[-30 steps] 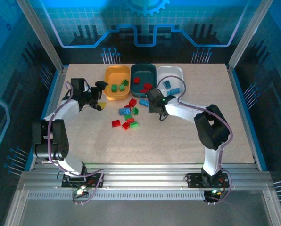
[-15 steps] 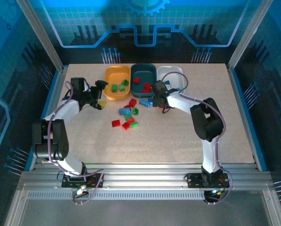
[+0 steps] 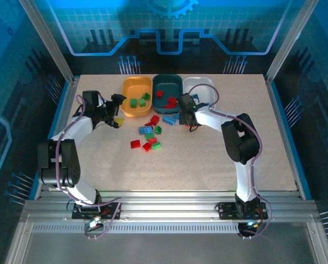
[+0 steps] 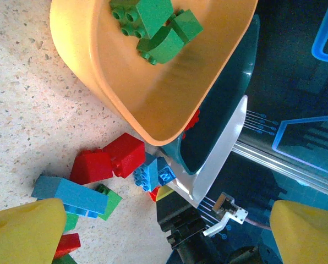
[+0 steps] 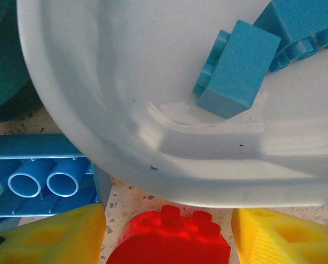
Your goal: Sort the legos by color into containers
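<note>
**Operator:** What does the right wrist view add to the overhead one?

**Guide:** Overhead, you find the right gripper at 2 o'clock from the loose legos, at the near rim of the white tub. The wrist view shows you a red brick between the half-spread fingers. They do not press on it yet.

**Operator:** And the left?

**Guide:** The left gripper stands wide apart and holds nothing. It is at 10 o'clock from the loose legos, beside the orange tub, which holds green bricks. You have bare table at 6 o'clock.
</note>
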